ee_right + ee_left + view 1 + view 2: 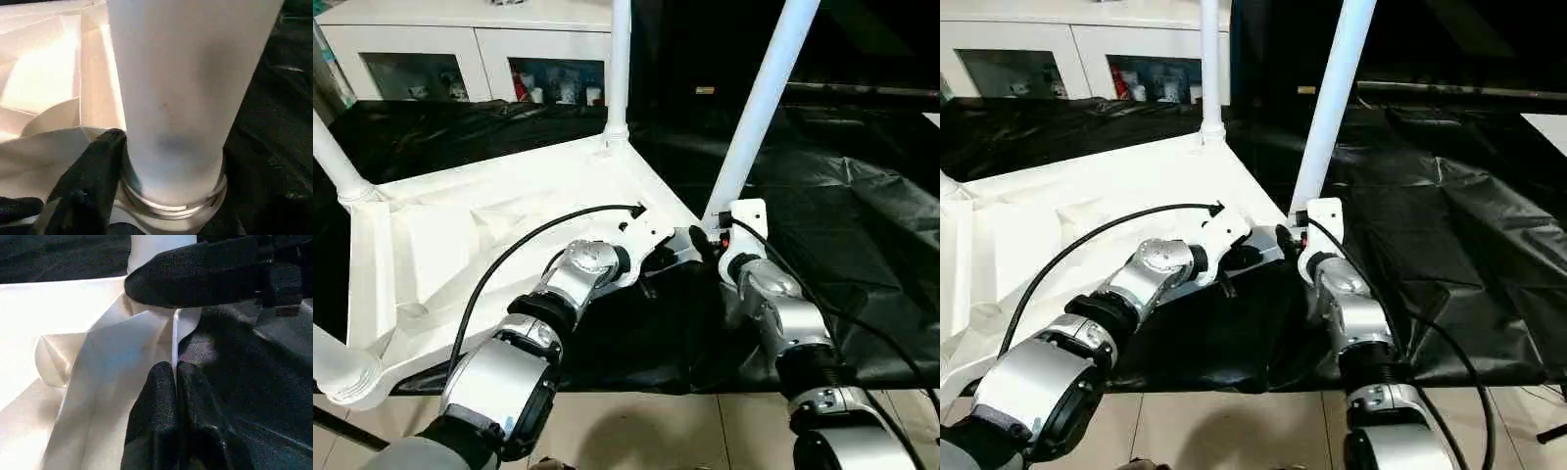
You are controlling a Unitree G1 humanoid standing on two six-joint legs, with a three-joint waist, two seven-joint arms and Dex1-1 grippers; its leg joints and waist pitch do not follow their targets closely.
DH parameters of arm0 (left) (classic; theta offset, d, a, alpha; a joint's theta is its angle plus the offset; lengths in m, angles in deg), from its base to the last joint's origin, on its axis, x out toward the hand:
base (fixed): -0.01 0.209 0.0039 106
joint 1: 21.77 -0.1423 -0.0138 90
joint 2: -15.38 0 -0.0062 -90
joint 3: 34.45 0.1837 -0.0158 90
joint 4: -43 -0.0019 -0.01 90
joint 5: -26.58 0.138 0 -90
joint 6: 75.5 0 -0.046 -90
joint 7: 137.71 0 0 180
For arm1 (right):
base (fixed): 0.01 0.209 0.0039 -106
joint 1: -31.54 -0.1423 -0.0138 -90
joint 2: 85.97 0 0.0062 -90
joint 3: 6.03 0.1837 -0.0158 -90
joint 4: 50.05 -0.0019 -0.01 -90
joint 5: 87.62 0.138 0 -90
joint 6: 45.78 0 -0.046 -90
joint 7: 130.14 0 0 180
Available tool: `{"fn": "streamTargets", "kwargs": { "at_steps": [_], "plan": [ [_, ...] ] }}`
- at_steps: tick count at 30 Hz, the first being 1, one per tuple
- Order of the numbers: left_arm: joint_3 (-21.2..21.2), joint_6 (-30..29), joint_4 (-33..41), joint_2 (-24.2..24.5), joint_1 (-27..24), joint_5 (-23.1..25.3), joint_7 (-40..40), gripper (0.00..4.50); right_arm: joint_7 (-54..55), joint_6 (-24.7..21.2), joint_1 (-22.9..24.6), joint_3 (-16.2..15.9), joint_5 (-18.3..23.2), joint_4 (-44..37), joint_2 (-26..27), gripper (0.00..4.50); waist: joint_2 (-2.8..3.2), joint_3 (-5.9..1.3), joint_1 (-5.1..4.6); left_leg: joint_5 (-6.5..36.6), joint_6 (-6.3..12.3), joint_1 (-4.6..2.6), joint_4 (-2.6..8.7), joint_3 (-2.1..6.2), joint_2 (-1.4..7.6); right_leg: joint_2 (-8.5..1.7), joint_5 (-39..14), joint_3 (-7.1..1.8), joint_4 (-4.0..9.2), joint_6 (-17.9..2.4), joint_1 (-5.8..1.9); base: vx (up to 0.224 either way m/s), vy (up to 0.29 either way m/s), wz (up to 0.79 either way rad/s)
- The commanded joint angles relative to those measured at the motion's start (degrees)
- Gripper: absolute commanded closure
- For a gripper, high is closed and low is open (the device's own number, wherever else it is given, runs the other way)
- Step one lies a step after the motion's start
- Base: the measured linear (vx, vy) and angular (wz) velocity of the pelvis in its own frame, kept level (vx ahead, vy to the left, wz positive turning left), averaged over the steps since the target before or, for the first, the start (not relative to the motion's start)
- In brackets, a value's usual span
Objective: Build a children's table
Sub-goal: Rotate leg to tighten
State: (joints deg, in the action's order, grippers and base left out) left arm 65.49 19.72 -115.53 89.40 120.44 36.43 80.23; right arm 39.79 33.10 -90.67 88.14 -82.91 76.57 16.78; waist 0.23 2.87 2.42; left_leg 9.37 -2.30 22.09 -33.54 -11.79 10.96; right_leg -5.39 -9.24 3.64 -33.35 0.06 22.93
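So the tabletop (509, 225) is lying upside down on a black sheet (862, 215) spread over a work table, underside up, with a leg already standing in three of its corner sockets. The near-right corner is where the action is: the fourth leg (759, 108) stands in that socket and both hands are crowded around it.

Left hand (174, 377) is pinched closed on the thin rim of the tabletop right by that corner. Right hand (710, 240) is closed around the base of the leg, one black finger (90, 171) pressed on it just above the collar.

The leg's long axis is mostly vertical but it leans noticeably, top tipping toward about 1 o'clock in the head view, narrow end up. The far leg (619, 69) looks much straighter.

What could go wrong: my guess is that lean means it isn't fully seated or is going in crooked. If the right hand pushes or twists while it's off-axis, it could jam or pop out. The left hand's pinch on that thin rim looks small too, so the tabletop could slide on the slick sheet.

White cabinet (470, 49) sits at 11 o'clock, out of the way.
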Motion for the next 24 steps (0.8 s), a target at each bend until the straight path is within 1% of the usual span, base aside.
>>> {"fn": "streamTargets", "kwargs": {
  "at_steps": [1, 2, 3, 4, 6, 7, 8, 9, 10, 11, 12, 14, 15, 16, 18, 19, 20, 21, 23, 24],
  "plan": [
    [-0.69, -0.27, -0.33, -1.14, 0.74, -0.61, -1.62, 4.50, -1.87, -1.29, -0.40, -1.69, 1.09, 0.63, 1.82, 0.94, -0.28, -3.65, -0.18, 18.73, 0.94, -1.53, 4.44, 1.53, 2.12, -3.13, -19.33, -1.97, 4.71, -10.58, -1.81, 0.000, 0.000, 0.00],
    [-0.68, -0.30, -0.30, -1.02, 0.71, -0.63, -1.41, 4.50, -2.07, -1.33, -0.47, -1.71, 1.12, 0.48, 1.58, 0.75, -0.25, -3.64, -0.28, 18.90, 0.95, -1.51, 4.45, 1.54, 2.13, -3.15, -19.21, -1.98, 4.71, -10.70, -1.86, 0.000, 0.000, 0.00],
    [-0.52, -0.17, -0.28, -0.75, 0.61, -0.63, -0.35, 4.50, -2.84, -1.21, -0.66, -2.14, 0.87, 0.32, 0.76, 0.68, -0.26, -3.63, -0.30, 19.03, 0.96, -1.54, 4.48, 1.55, 2.14, -3.14, -19.28, -1.95, 4.73, -10.72, -1.85, 0.000, 0.000, 0.00],
    [-0.35, -0.05, -0.23, -0.40, 0.44, -0.64, 1.03, 4.50, -4.52, -1.12, -0.75, -2.83, 0.59, -0.15, -0.43, 0.68, -0.37, -3.65, -0.33, 19.11, 1.07, -1.53, 4.44, 1.52, 2.13, -3.18, -19.27, -1.96, 4.76, -10.74, -1.90, 0.000, 0.000, 0.00],
    [0.17, 0.45, -0.04, 0.39, 0.01, -0.73, 5.09, 4.50, -9.08, -1.32, -0.76, -3.91, 0.35, -1.38, -3.08, 0.68, -0.32, -3.73, -0.29, 18.17, 1.46, -1.37, 4.38, 1.52, 2.12, -3.19, -17.90, -1.94, 4.58, -11.04, -2.14, 0.000, 0.000, 0.00],
    [0.78, 0.76, 0.14, 1.22, -0.33, -0.57, 8.22, 4.50, -14.21, -1.89, -0.52, -4.90, 0.60, -2.97, -5.81, 0.68, -0.40, -3.74, -0.27, 17.70, 1.90, -1.39, 4.31, 1.46, 2.12, -3.17, -16.67, -1.96, 4.51, -11.40, -2.20, 0.000, 0.000, 0.00],
    [0.78, 0.76, 0.14, 1.22, -0.33, -0.57, 8.22, 4.50, -14.21, -1.89, -0.52, -4.90, 0.60, -2.97, -5.81, 0.68, -0.50, -3.82, -0.23, 17.03, 2.25, -1.25, 4.20, 1.43, 2.09, -3.19, -15.71, -1.96, 4.35, -11.57, -2.45, 0.000, 0.000, 0.00],
    [1.54, 1.51, 0.50, 2.31, -0.77, -0.57, 13.07, 4.50, -20.92, -2.49, 0.13, -6.15, 0.84, -5.33, -9.46, 0.68, -0.53, -3.84, -0.12, 15.96, 3.03, -1.23, 4.05, 1.31, 2.08, -3.22, -14.05, -2.03, 4.26, -12.05, -2.47, 0.000, 0.000, 0.00],
    [1.72, 1.67, 0.62, 2.61, -0.90, -0.63, 14.54, 4.50, -22.80, -2.58, 0.36, -6.55, 0.87, -6.04, -10.55, 0.68, -0.57, -3.89, 0.01, 14.77, 3.87, -1.14, 3.88, 1.24, 2.09, -3.29, -12.65, -2.06, 4.07, -12.44, -2.63, 0.000, 0.000, 0.00],
    [2.29, 2.03, 0.80, 3.33, -1.06, -0.39, 16.90, 4.50, -26.33, -2.61, 0.89, -7.28, 1.05, -7.42, -12.76, 0.68, -0.60, -3.96, 0.11, 13.96, 4.21, -1.17, 3.81, 1.20, 2.12, -3.32, -11.72, -2.08, 3.94, -12.79, -2.65, 0.000, 0.000, 0.00],
    [2.84, 2.44, 1.03, 4.04, -1.22, -0.24, 19.41, 4.50, -29.78, -2.85, 1.43, -7.96, 1.42, -8.76, -14.87, 0.68, -0.58, -4.01, 0.46, 12.67, 5.12, -1.09, 3.68, 1.19, 2.16, -3.27, -10.03, -1.97, 3.74, -13.24, -2.97, 0.000, 0.000, 0.00],
    [3.62, 2.73, 1.81, 5.65, -1.47, -0.53, 25.67, 4.50, -37.78, -2.64, 2.86, -9.70, 2.01, -11.67, -19.93, 0.68, -0.41, -4.19, 1.35, 9.11, 6.58, -1.16, 3.38, 0.94, 2.50, -3.10, -4.35, -1.96, 2.89, -15.13, -2.99, 0.000, 0.000, 0.00],
    [3.66, 2.73, 1.92, 5.80, -1.49, -0.62, 26.38, 4.50, -38.32, -2.57, 2.93, -9.82, 2.06, -11.78, -20.35, 0.68, -0.43, -4.23, 1.55, 8.70, 6.81, -1.18, 3.31, 0.92, 2.55, -3.14, -3.32, -1.94, 2.73, -15.60, -2.99, 0.000, 0.000, 0.00],
    [3.79, 2.59, 2.40, 6.32, -1.52, -1.02, 29.09, 4.50, -40.55, -2.64, 3.16, -10.15, 2.47, -12.09, -21.80, 0.68, -0.42, -4.30, 1.73, 8.24, 7.10, -1.20, 3.30, 0.90, 2.62, -3.16, -1.97, -1.89, 2.46, -16.59, -3.02, 0.000, 0.000, 0.00],
    [3.93, 2.20, 2.90, 6.79, -1.46, -1.43, 31.54, 4.50, -43.98, -3.25, 3.62, -10.78, 3.16, -12.83, -23.35, 0.68, -0.47, -4.28, 1.81, 8.85, 7.24, -1.21, 3.21, 0.83, 2.56, -3.19, -1.96, -1.86, 2.47, -17.24, -2.98, 0.000, 0.000, 0.00],
    [4.01, 2.03, 3.14, 6.99, -1.41, -1.55, 32.57, 4.50, -45.73, -3.50, 3.93, -11.23, 3.34, -13.35, -24.08, 0.68, -0.45, -4.13, 2.01, 10.42, 6.89, -1.27, 3.30, 0.84, 2.64, -3.29, -4.20, -1.86, 2.71, -17.31, -2.89, 0.000, 0.000, 0.00],
    [4.07, 1.86, 3.36, 7.16, -1.37, -1.61, 33.43, 4.50, -47.41, -3.76, 4.25, -11.70, 3.43, -13.93, -24.74, 0.68, -0.45, -4.08, 2.03, 11.03, 6.63, -1.30, 3.36, 0.87, 2.66, -3.25, -5.22, -1.83, 2.79, -17.19, -2.88, 0.000, 0.000, 0.00],
    [4.12, 2.09, 3.46, 7.54, -1.31, -1.53, 33.57, 4.50, -49.78, -4.36, 4.94, -12.96, 3.49, -15.30, -25.64, 0.68, -0.38, -3.87, 2.24, 12.69, 5.81, -1.45, 3.49, 0.93, 2.71, -3.32, -8.75, -1.87, 3.23, -16.36, -2.76, 0.000, 0.000, 0.00],
    [4.11, 2.13, 3.44, 7.65, -1.26, -1.50, 33.52, 4.50, -50.26, -4.46, 5.18, -13.41, 3.40, -15.60, -25.79, 0.68, -0.40, -3.88, 2.46, 13.25, 5.22, -1.56, 3.57, 0.97, 2.84, -3.38, -10.10, -1.93, 3.31, -15.96, -2.71, 0.000, 0.000, 0.00],
    [4.01, 2.22, 3.48, 7.82, -1.25, -1.48, 33.65, 4.50, -50.45, -4.46, 5.45, -13.87, 3.35, -15.82, -25.71, 0.68, -0.44, -3.82, 2.53, 13.94, 4.58, -1.53, 3.70, 1.03, 2.82, -3.35, -11.38, -1.90, 3.42, -15.60, -2.64, 0.000, 0.000, 0.00]
  ]
}}
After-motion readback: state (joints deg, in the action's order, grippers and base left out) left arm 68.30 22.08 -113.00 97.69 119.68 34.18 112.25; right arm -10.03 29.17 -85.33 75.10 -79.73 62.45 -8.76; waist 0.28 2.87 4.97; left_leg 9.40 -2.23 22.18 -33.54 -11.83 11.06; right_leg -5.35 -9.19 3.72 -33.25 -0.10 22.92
